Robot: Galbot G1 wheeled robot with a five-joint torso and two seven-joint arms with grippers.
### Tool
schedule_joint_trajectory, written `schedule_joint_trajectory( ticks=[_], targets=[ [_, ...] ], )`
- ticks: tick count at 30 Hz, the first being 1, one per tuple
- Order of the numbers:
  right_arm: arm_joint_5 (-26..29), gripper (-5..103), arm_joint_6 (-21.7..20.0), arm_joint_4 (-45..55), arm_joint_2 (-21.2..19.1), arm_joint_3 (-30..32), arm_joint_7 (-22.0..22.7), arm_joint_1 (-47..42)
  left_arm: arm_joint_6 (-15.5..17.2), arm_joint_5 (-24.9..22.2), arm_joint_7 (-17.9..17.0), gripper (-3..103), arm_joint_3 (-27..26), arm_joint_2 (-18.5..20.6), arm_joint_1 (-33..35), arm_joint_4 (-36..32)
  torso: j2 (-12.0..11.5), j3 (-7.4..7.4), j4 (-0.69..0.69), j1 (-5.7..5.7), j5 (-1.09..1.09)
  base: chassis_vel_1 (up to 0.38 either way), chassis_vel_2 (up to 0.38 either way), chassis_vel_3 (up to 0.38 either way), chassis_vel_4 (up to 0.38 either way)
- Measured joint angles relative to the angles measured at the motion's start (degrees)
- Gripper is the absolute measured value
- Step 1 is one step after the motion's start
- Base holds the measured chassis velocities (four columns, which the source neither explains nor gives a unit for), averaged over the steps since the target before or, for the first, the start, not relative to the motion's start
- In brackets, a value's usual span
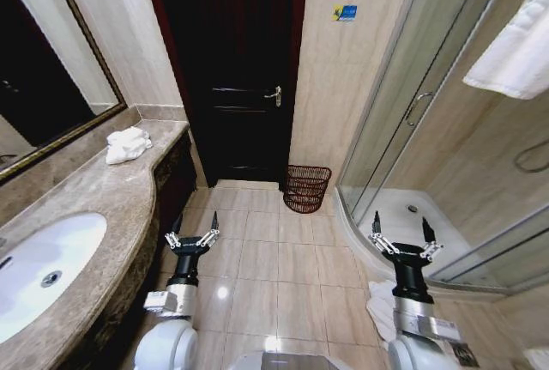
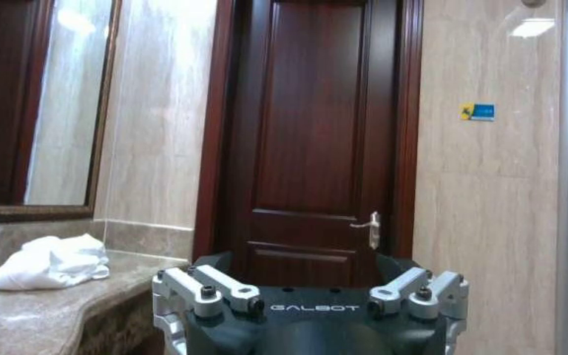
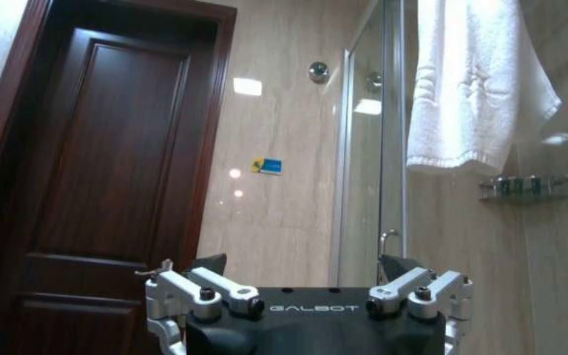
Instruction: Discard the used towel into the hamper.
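Used towel (image 1: 127, 144) crumpled on counter (image 1: 94, 194), hamper (image 1: 306, 188) by door (image 1: 232, 69), left hand (image 1: 192, 231) and right hand (image 1: 403, 237) spread, marked GALBOT.

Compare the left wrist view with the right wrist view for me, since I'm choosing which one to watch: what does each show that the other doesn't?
Left wrist alone: the crumpled white towel on the marble counter beneath the mirror.

Right wrist alone: a white towel hanging over the glass shower enclosure and a shelf of small bottles.

Both: the dark wooden door, its handle and the blue wall sticker.
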Motion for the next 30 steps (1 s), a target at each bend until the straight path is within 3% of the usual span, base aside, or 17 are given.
schedule_joint_trajectory(
  ticks=[15, 30],
  targets=[
    [0.5, 100, 2.9, -0.4, 0.2, 0.5, -1.4, -1.5, -1.1, 0.0, 0.1, 99, 1.1, -0.8, 0.8, -0.5, 0.0, 0.0, 0.0, -0.02, 0.0, -0.006, 0.008, 0.006, -0.005],
    [2.1, 100, 3.6, -0.8, 0.4, 0.2, -1.9, -1.6, -1.9, 2.0, -0.8, 100, 1.1, -1.2, 0.4, -0.4, 0.0, 0.0, 0.0, 0.01, 0.0, -0.107, 0.104, 0.114, -0.111]
  ],
)
